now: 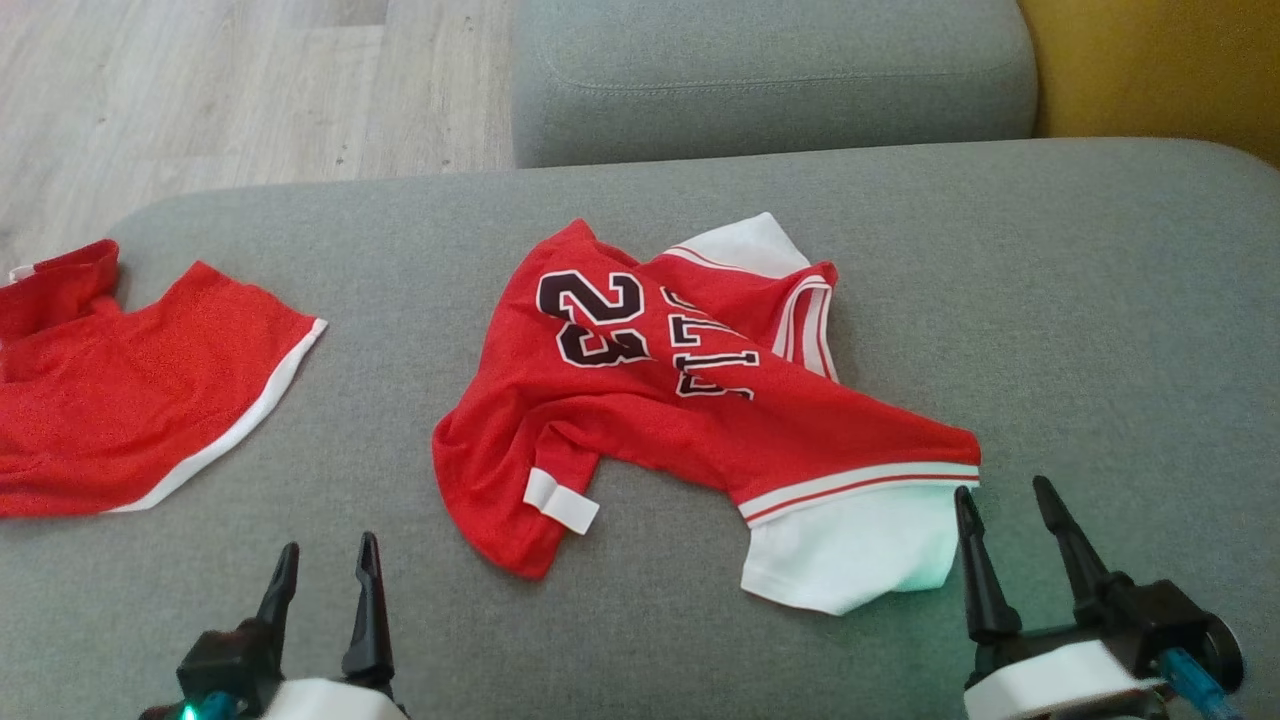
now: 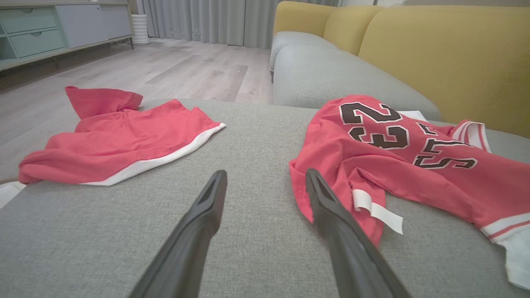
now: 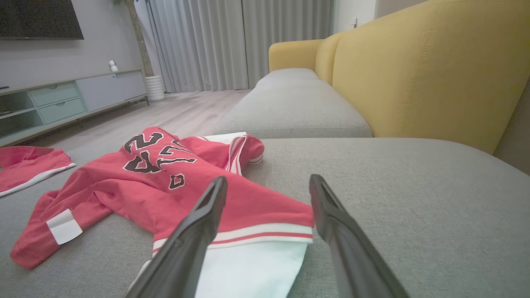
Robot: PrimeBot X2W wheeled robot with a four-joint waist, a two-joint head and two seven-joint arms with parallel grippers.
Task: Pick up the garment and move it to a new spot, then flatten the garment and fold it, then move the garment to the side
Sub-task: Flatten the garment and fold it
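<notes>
Two empty pincers stand spread: the left gripper (image 1: pixel 330 545) apart from the crumpled red jersey (image 1: pixel 690 410) on the grey cushion (image 1: pixel 1100 300), the right gripper (image 1: pixel 1002 488) just beside its white edge (image 1: pixel 850 570). Pickup seems not yet begun; the next move likely means closing on fabric.

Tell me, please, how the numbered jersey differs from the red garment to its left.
The jersey bears a dark 23 and lettering; the plain garment shows no print. The jersey lies crumpled at the cushion's middle; the plain garment flatter at its left edge. The jersey has broad white panels; the plain garment only a white edge band. Both are red with white trim.
</notes>
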